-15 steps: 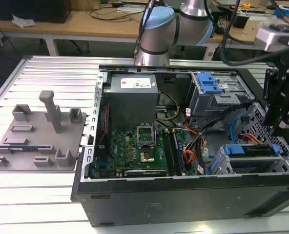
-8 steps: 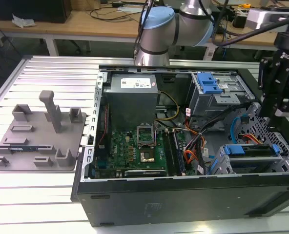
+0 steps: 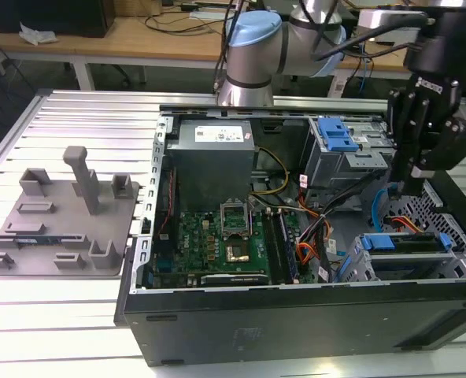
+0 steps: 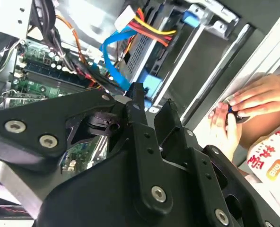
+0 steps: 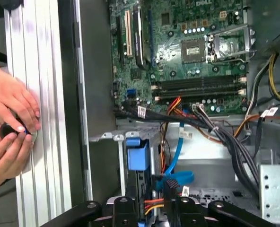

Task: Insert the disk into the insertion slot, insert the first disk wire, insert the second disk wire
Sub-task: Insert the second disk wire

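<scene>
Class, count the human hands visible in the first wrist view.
2. The first hand rests on the aluminium table beside the computer case. The second hand sits next to it, both around a small dark object. None seems hidden.

My arm [image 3: 245, 83] is a silver tube with rounded pale-blue caps [image 3: 253, 35] over the joints. Black cables [image 3: 351, 43] loop beside it near the wrist. My gripper [image 3: 406, 177] is matte black all over, built from flat, angular plates and bars. In the second wrist view, round silver screws [image 4: 15, 126] sit in those plates, two of them side by side on the broadest one.
</scene>
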Available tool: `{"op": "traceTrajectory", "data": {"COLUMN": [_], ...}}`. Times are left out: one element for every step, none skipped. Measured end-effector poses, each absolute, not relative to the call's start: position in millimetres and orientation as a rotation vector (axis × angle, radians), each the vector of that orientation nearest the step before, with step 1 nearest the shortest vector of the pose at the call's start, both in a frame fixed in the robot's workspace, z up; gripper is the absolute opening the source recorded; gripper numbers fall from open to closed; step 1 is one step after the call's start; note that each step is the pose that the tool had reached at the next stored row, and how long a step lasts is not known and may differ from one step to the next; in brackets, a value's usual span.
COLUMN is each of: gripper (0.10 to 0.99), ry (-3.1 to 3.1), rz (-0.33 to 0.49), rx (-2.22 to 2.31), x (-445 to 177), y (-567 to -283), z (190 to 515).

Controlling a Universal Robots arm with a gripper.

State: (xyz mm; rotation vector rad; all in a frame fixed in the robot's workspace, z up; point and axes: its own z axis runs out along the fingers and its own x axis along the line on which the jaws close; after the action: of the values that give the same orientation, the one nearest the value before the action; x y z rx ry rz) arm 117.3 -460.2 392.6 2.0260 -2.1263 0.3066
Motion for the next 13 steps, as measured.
{"op": "traceTrajectory", "data": {"gripper": [0.369, 0.369, 0.369, 0.369, 0.369, 0.369, 0.369, 0.369, 0.369, 0.369, 0.369, 0.369, 0.369], "ry": [-2.123, -2.12, -2.119, -2.117, -2.113, -2.113, -2.115, -2.118, -2.12, -2.122, -2.124, -2.126, -2.126], "rz": [0.313, 0.321, 0.33, 0.341, 0.364, 0.381, 0.398, 0.416, 0.429, 0.443, 0.457, 0.467, 0.476], "rx": [2.023, 2.021, 2.02, 2.018, 2.014, 2.014, 2.013, 2.012, 2.011, 2.011, 2.01, 2.009, 2.009], "x": [113, 112, 111, 111, 110, 110, 109, 107, 106, 103, 100, 99, 98], "y": [-456, -452, -449, -447, -444, -443, -443, -443, -443, -443, -443, -443, -443], "z": [391, 390, 389, 389, 389, 389, 389, 389, 388, 388, 388, 388, 387]}}
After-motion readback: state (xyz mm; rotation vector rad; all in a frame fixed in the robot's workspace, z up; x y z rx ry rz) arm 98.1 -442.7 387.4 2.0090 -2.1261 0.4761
